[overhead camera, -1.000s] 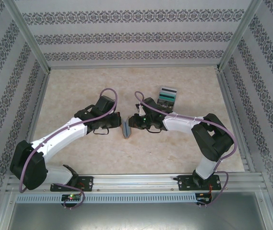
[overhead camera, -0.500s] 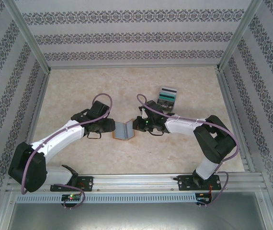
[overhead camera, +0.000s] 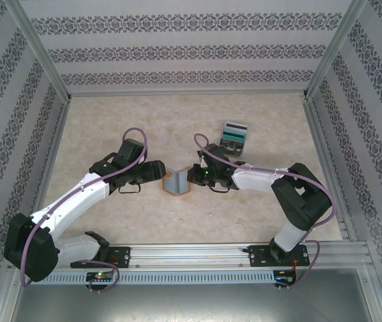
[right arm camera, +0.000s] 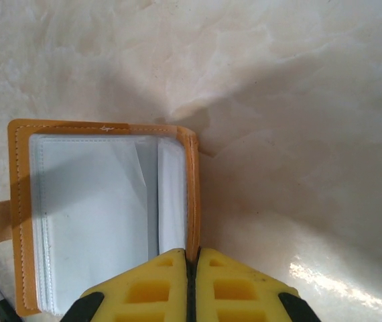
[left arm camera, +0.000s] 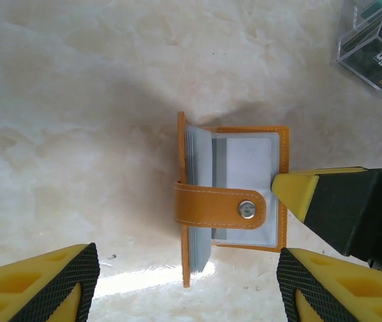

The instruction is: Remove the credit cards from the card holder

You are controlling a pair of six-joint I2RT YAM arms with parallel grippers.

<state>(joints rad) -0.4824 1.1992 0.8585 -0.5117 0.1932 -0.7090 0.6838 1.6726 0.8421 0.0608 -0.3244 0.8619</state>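
Note:
The orange-tan card holder stands open like a book on the table's middle, one cover upright. My right gripper is shut on the edge of its right cover, the yellow pads pinching the orange rim. In the left wrist view the strap with its snap lies across the card holder, and pale clear pockets show inside. My left gripper hangs open just short of the holder, touching nothing. The right wrist view looks into the card holder and its pale sleeves.
A clear box with teal and black contents stands behind the right gripper, also at the clear box corner of the left wrist view. Metal frame rails and patterned walls bound the marble-look table.
My left gripper has opened, let go of the card holder and drawn back to the left. The holder has swung open. My right gripper closed fully on its cover.

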